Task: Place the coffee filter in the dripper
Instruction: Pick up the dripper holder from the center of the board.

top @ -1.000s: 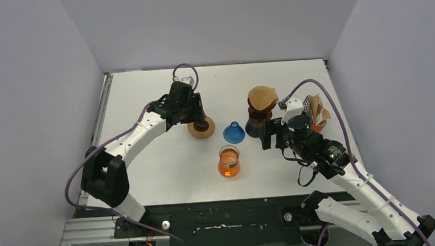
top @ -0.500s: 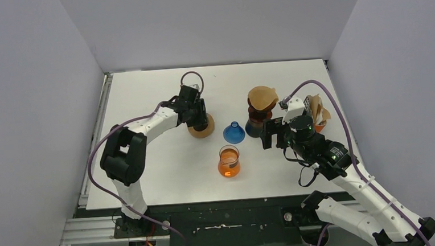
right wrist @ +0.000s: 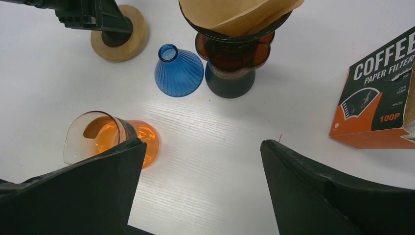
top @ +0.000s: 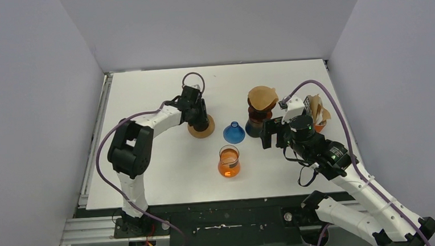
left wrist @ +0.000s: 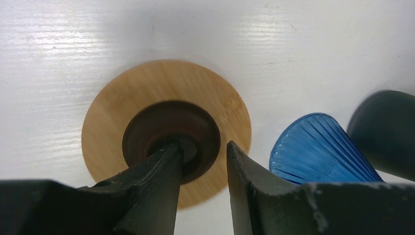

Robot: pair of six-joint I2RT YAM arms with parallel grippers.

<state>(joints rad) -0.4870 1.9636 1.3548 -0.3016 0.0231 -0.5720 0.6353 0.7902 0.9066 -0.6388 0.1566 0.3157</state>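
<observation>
While my left claw (left wrist: 203, 151) straddles the wall of the dark collar (left wrist: 169, 115) at the middle of the wooden disc (left wrist: 115, 115), one finger sits in the collar's centre hole and the other hangs at its outer rim. The two are partly drawn together, and I cannot tell whether they pinch the collar or only bracket it.

My right claw (right wrist: 201, 144) is spread wide and empty above the surface (right wrist: 220, 122), with the orange flask (right wrist: 100, 134) on one side and the filter box (right wrist: 377, 98) on the other.

The coffee filter (right wrist: 235, 14) sits open-mouthed in the amber dripper (right wrist: 232, 51) on its dark stand, well apart from my left claw. It looks seated already, though its folds stand proud of the rim.

I judge the step in hand to be getting a hold on the disc. To do it well I should close squarely on the collar wall, so the disc does not twist. Any lift should go straight up, because the blue ribbed cone (left wrist: 320, 149) stands just beside it (easy to knock). My right claw should stay clear of the filter.
</observation>
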